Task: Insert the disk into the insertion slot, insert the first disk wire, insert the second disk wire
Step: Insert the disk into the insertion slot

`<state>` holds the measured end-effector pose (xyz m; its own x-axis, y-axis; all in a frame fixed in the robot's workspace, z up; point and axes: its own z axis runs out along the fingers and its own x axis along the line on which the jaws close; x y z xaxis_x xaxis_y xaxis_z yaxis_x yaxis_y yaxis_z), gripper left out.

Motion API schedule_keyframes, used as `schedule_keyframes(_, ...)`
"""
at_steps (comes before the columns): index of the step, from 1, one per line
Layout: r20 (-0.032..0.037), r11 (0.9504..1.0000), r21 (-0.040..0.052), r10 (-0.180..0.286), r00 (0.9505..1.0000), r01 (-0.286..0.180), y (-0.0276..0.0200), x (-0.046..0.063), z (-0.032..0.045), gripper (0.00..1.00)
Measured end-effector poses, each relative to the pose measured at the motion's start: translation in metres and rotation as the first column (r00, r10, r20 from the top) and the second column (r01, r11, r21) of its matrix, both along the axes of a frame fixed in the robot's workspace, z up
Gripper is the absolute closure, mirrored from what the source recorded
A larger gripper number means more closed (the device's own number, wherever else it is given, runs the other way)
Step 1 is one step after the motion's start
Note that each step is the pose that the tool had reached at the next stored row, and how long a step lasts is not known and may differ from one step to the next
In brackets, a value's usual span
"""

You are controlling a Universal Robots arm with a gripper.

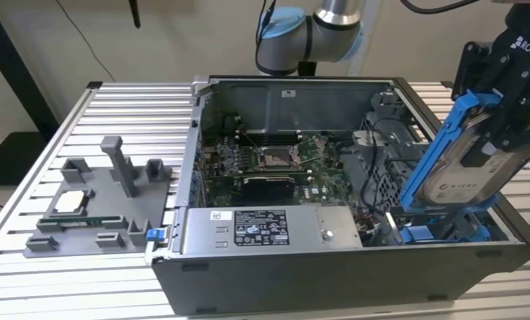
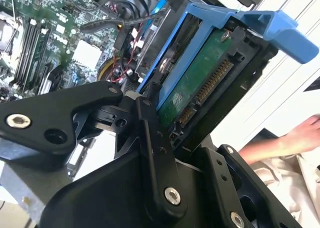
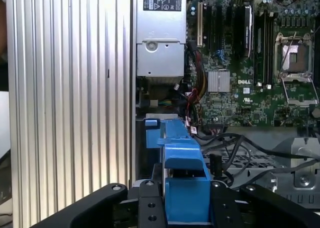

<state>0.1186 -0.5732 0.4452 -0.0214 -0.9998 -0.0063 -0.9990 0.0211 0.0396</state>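
My gripper (image 1: 494,123) is shut on the disk (image 1: 465,172), a silver drive with a white label clipped in a blue carrier frame (image 1: 432,155). The disk hangs about upright over the near corner of the open computer case on the exterior view's right. Its lower end is still above the insertion slot (image 1: 443,231), a dark bay with blue plastic parts. In the second wrist view, the disk's green board and connectors (image 2: 197,85) sit between my black fingers (image 2: 150,138). The first wrist view shows the blue carrier (image 3: 182,175) above the bay. I cannot tell which of the dark cables (image 1: 381,143) are the disk wires.
A grey power-supply box (image 1: 265,230) lies beside the bay and the motherboard (image 1: 265,160) behind it. On the slatted table (image 1: 131,107), a grey fixture with small parts (image 1: 96,207) stands on the exterior view's left. A person's hand (image 2: 305,133) is near the case.
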Motion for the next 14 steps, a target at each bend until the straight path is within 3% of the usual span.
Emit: schedule_keyframes(14,0.0,0.9999,0.0112,0.0,1.0,0.0,0.0005,0.0,-0.0103,1.0)
